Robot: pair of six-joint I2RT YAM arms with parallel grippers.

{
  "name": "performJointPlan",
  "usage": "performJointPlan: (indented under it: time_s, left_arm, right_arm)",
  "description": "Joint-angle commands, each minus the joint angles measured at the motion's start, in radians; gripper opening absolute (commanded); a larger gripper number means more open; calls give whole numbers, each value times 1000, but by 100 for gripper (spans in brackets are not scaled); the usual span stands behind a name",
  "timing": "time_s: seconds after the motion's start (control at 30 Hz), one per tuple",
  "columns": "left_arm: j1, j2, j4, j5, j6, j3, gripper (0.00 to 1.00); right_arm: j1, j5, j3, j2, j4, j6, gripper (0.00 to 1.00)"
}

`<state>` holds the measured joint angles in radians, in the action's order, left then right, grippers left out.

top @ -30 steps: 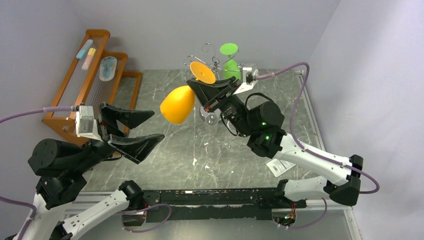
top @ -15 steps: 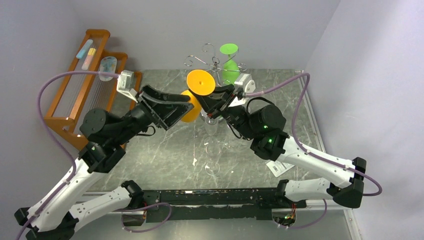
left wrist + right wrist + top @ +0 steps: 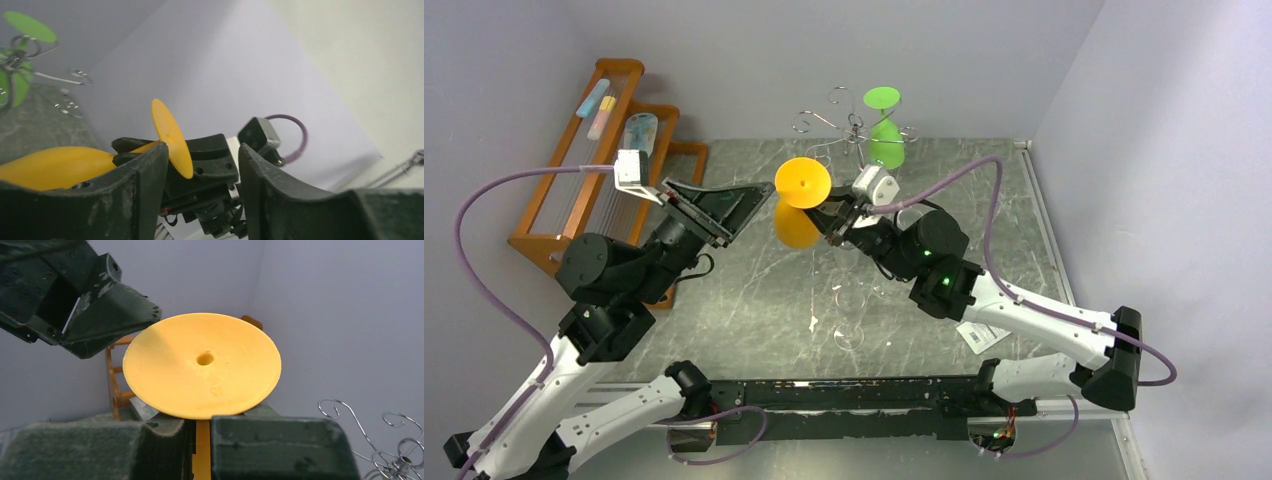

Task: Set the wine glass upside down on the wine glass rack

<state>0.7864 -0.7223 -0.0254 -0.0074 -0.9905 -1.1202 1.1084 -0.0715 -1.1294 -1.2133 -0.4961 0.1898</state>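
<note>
Wine glasses, two: orange glass [image 3: 803,183], green glass [image 3: 886,140]; one chrome rack [image 3: 855,126]

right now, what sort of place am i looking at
Probably a robot test cell, not a kitchen: a left arm and right arm bolted to a marble-look table, plain walls around it, a chrome wine glass rack as prop.

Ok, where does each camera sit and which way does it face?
Top external: above and behind the robot, looking down at the table; both arms show.
Left wrist: looks between its own fingers at the right gripper holding the orange wine glass.
Right wrist: looks over its own fingers at the glass's foot, left gripper beyond.
Shared: both wrist views show the glass.
</note>
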Motion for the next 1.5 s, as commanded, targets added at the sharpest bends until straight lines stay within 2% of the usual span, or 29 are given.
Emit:
performJointPlan:
  time_s: [0.0, 0.13, 0.2, 0.4, 0.53, 0.6, 0.7, 0.8, 0.9, 1.0, 1.13, 1.37, 1.47]
  left_arm:
    - [4, -22, 199, -117, -52, -50, 55]
    - [3, -34, 255, -104, -50, -69, 51]
    - [4, -42, 268, -88, -29, -85, 34]
    - [4, -64, 279, -41, 0, -90, 6]
    - [4, -69, 289, -57, 21, -101, 5]
    - [4, -68, 306, -90, 33, -116, 5]
    - [4, -65, 341, -163, 52, -139, 5]
    - [4, -70, 378, -263, 80, -157, 5]
    - [4, -82, 395, -362, 118, -162, 5]
    - [4, -100, 394, -468, 152, -162, 5]
    - [3, -170, 361, -530, 185, -191, 5]
    - [-8, -388, 319, -515, 246, -342, 5]
    - [-41, -427, 269, -468, 255, -345, 5]
  right_arm:
    - [2, 56, -49, -31, 31, 73, 0]
    - [1, 67, -53, -45, 41, 101, 0]
    - [1, 67, -57, -52, 48, 110, 0]
    - [1, 130, -52, -59, 62, 115, 0]
    - [2, 133, -35, -41, 69, 79, 0]
    - [2, 120, -35, -27, 96, 50, 18]
    - [0, 114, -22, 7, 123, 6, 38]
    - [-2, 102, 30, 57, 105, -36, 55]
    - [-2, 81, 80, 107, 99, -61, 65]
    - [-4, 37, 119, 159, 109, -88, 71]
    - [-4, -41, 169, 239, 114, -149, 75]
    - [-5, 2, 228, 340, 101, -276, 75]
    - [-5, 10, 235, 359, 105, -308, 75]
